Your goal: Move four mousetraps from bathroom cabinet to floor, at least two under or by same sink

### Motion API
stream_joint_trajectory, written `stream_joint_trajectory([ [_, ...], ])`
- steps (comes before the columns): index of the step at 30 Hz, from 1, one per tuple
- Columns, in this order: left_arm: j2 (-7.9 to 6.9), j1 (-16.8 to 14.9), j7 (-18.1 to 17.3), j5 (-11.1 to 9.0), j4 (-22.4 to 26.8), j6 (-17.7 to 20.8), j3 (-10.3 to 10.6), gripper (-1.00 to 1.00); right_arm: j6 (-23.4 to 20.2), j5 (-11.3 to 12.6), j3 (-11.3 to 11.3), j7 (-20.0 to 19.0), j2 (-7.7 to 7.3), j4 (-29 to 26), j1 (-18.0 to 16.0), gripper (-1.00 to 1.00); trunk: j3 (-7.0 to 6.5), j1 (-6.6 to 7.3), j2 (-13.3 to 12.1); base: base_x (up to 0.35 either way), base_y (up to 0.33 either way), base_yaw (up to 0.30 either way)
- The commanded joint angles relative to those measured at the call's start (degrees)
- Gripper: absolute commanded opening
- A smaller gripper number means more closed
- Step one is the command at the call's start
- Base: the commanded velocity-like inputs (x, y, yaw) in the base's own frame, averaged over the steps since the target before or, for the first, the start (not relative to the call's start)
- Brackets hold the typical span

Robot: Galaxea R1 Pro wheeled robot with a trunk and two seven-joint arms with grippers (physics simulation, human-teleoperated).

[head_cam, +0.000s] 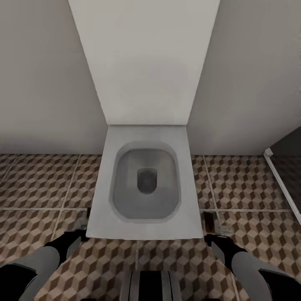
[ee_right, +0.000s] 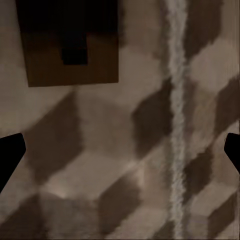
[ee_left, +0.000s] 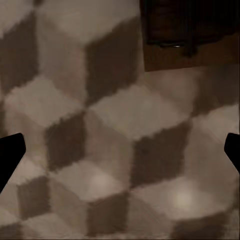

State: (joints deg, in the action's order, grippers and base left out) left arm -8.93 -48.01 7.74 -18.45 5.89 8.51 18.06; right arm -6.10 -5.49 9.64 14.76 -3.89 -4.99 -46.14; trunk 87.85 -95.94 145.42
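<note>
Both grippers' fingers are spread wide and hold nothing: left gripper [ee_left: 120, 150] and right gripper [ee_right: 120, 150] hang over the bathroom floor [head_cam: 37, 184]. One mousetrap [ee_right: 72, 50] lies flat on tile beside the toilet [head_cam: 144, 184]; another mousetrap [ee_left: 192, 37] lies near the left gripper.

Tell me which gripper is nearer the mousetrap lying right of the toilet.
Right. The right gripper sits just in front of that mousetrap; the left gripper is across the toilet, by its other front corner.
</note>
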Motion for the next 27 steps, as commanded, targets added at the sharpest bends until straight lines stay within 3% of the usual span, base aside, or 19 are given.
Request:
stream_joint_trajectory([
  [1,-0.03,0.0,0.3,-0.5,0.2,0.4,0.5,1.0,-0.4,-0.6,0.4,0.1,0.0,-0.1,0.0,1.0,0.03,0.04,0.0,-0.324,0.0,0.0],
  [27,-0.04,0.0,0.2,-0.5,0.2,0.4,0.5,1.0,-0.4,-0.6,0.4,0.1,0.02,-0.1,0.0,1.0,0.03,0.04,0.0,-0.341,0.0,0.0],
])
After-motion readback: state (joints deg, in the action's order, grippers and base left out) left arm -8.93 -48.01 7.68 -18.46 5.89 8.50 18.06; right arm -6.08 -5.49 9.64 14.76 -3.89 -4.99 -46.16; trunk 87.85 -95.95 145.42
